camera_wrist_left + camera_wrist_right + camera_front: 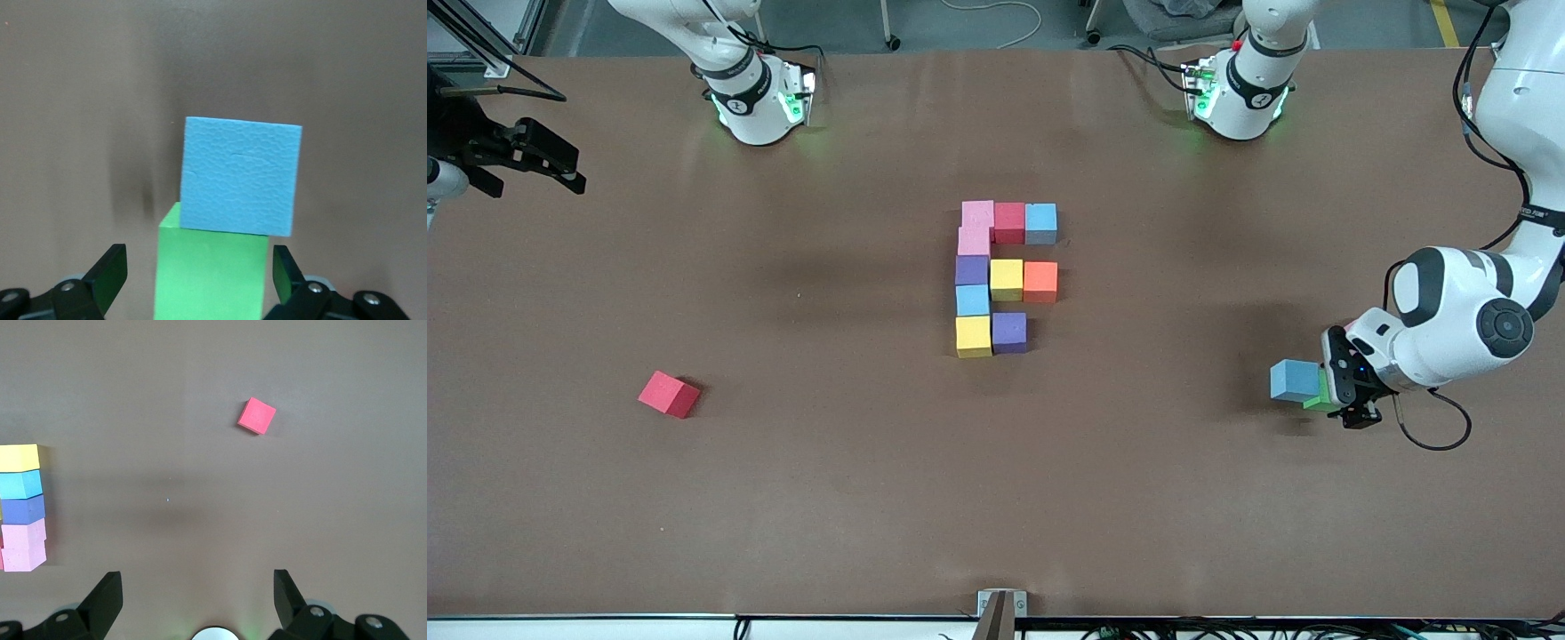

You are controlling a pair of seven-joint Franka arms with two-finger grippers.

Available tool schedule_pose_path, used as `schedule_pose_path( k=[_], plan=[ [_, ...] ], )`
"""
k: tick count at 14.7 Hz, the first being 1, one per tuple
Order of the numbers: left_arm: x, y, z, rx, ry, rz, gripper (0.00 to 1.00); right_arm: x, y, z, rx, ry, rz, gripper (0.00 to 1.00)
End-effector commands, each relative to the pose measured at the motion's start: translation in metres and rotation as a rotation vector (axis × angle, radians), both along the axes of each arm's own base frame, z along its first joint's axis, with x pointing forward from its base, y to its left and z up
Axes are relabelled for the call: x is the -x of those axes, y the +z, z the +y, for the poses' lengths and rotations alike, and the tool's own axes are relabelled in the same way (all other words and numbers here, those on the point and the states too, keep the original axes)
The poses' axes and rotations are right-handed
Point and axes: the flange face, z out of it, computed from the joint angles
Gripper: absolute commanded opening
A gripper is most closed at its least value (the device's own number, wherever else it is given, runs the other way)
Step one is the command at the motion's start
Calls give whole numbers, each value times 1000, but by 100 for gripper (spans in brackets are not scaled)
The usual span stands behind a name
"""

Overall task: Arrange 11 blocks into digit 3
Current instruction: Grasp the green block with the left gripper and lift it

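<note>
In the middle of the table lies the partly built digit 3 (996, 280), a tight group of several pink, red, light blue, purple, yellow and orange blocks. A loose red block (669, 394) (257, 415) lies toward the right arm's end. At the left arm's end a green block (1316, 402) (212, 280) sits against a light blue block (1294, 380) (240, 177). My left gripper (1327, 393) (197, 277) is down at the table and open. Its fingers (107, 277) straddle the green block with small gaps. My right gripper (534, 151) (197, 593) waits open and empty, high over its end of the table.
The brown table (996, 498) runs wide around the figure. The arms' bases (751, 98) stand along the edge farthest from the front camera. A small metal bracket (1000, 609) sits at the nearest edge.
</note>
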Motion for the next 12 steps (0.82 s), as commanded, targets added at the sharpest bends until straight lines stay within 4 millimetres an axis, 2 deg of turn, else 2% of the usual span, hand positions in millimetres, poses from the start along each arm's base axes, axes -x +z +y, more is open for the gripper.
schedule_pose_path(
  k=[1,3,4,5,9,10,12],
  plan=[
    [-3,-14,0,12,-28,-33,82,2,-1,-2,19,9,0,100],
    [-4,-8,0,4,-32,-42,37,2,-1,-2,19,9,1,100],
    [-6,-1,-5,4,-37,-54,25,2,-1,-2,19,9,0,100],
    [-12,14,-12,3,-42,-80,16,2,-1,-2,17,9,0,100],
    [-43,103,-37,-17,-47,-163,14,2,-1,-1,17,11,1,100],
    [-52,127,-54,-23,-41,-148,14,2,-1,-1,19,10,1,100],
    [-60,154,-103,-46,-69,-127,14,2,-1,-1,19,12,1,100]
  ],
)
